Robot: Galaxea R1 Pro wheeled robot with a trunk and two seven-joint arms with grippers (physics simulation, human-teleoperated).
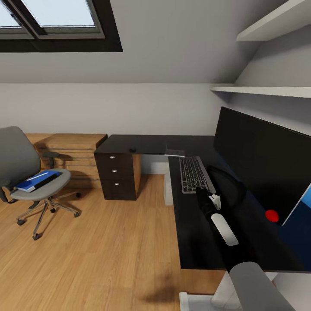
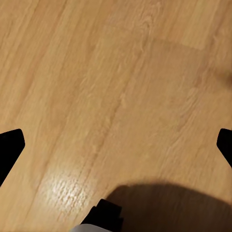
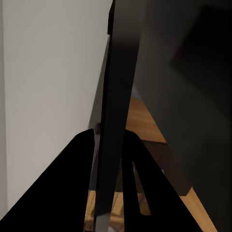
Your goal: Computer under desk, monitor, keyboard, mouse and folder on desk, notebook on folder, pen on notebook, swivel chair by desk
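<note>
The black monitor [image 1: 259, 160] stands on the dark L-shaped desk [image 1: 194, 242], and the grey keyboard [image 1: 192, 170] is held above the desk just left of it. My right gripper [image 1: 202, 191] is at the keyboard's near end. In the right wrist view it [image 3: 111, 133] is shut on a thin dark slab [image 3: 118, 96] seen edge-on, apparently the keyboard. A small dark mouse [image 1: 132, 150] rests on the far desk section. At the left, the grey swivel chair [image 1: 17, 155] carries the blue folder and notebook stack [image 1: 30, 185], with the pen [image 1: 38, 177] on top. My left gripper [image 2: 116, 145] hangs open over the wooden floor.
A dark drawer unit [image 1: 117, 175] sits under the desk's far section, beside a wooden chest [image 1: 69, 149]. A pale upright panel [image 1: 168, 190] shows beneath the desk. White shelves [image 1: 268, 90] hang above the monitor. Open wooden floor [image 1: 108, 250] lies between the chair and the desk.
</note>
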